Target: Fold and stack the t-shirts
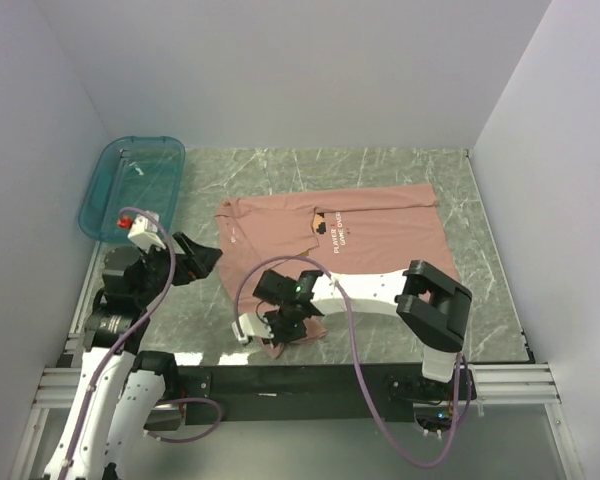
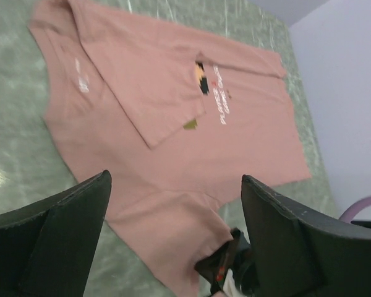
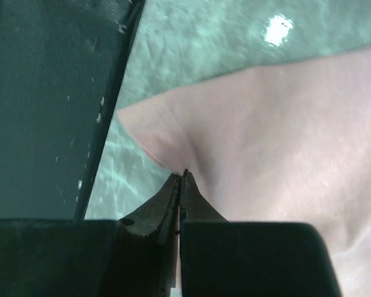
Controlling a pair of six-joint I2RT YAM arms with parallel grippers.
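Note:
A dusty-pink t-shirt (image 1: 370, 235) lies spread on the marble table, chest print up, with its far-left part folded over. My right gripper (image 1: 280, 335) is at the shirt's near-left sleeve. In the right wrist view its jaws (image 3: 184, 176) are pressed together on the edge of the sleeve. My left gripper (image 1: 205, 258) hovers left of the shirt, open with nothing between its fingers. Through the left wrist view the gripper (image 2: 174, 179) looks over the t-shirt (image 2: 173, 105) and the right gripper (image 2: 229, 260) pinching the sleeve.
A teal translucent tray (image 1: 130, 185) stands at the far left corner. A black rail (image 3: 49, 93) runs along the table's near edge, close to the right gripper. White walls enclose the table on three sides.

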